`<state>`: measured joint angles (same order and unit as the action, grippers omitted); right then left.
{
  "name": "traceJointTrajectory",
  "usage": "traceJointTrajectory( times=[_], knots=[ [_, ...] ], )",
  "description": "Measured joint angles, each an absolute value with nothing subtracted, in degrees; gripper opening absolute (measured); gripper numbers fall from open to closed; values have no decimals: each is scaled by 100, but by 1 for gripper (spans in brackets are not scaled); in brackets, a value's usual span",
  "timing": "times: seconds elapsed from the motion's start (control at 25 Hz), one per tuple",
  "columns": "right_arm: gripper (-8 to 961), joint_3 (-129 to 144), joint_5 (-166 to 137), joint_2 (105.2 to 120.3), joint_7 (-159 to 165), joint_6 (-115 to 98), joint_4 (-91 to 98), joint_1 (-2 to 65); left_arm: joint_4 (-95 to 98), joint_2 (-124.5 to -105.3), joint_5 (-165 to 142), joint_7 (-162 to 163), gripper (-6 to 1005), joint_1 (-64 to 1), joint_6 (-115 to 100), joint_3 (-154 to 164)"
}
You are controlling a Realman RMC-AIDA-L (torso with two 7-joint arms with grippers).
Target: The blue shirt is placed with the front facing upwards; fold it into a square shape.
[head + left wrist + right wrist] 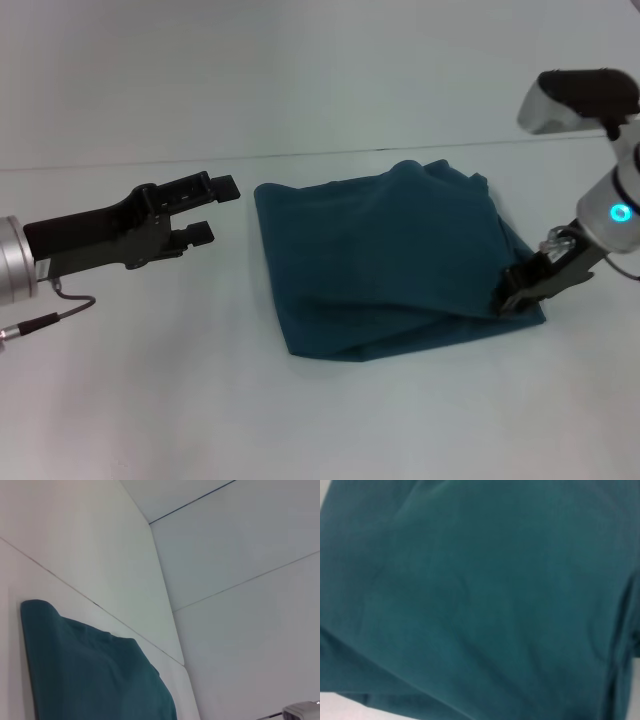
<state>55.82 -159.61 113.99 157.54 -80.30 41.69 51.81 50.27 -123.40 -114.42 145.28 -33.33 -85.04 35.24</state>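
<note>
The blue shirt (385, 250) lies folded into a rough square in the middle of the white table, plain teal side up, with layered edges along its near side. My left gripper (214, 210) hovers open and empty just left of the shirt's left edge, not touching it. My right gripper (514, 288) is low at the shirt's near right corner, against the fabric. The left wrist view shows one corner of the shirt (90, 675). The shirt's teal cloth (480, 600) fills the right wrist view from close up.
The white table (150, 400) spreads out around the shirt, and a pale wall rises behind its far edge. A thin cable (60, 300) hangs under my left arm near the left side.
</note>
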Motion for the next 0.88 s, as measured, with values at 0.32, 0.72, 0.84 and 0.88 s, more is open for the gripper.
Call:
traceJointTrajectory(
  times=[0.32,0.72,0.84,0.88],
  knots=[
    [340,5353,-15784,11440,15662,-8712,5454,4927,5034,-12339,-11447,14455,921,-3352,-8575,3563],
    [369,4112,-12985,11271,14793,-8732,5685,4319,5060,-12261,-11565,14371,920,-3414,-8584,3583],
    [446,3617,-12318,11033,14762,-8717,5575,4112,5050,-12231,-11797,14474,920,-3509,-8612,3603],
    [516,3484,-12175,10909,14805,-8718,5471,4047,5039,-12225,-11879,14517,920,-3542,-8609,3612]
  ],
)
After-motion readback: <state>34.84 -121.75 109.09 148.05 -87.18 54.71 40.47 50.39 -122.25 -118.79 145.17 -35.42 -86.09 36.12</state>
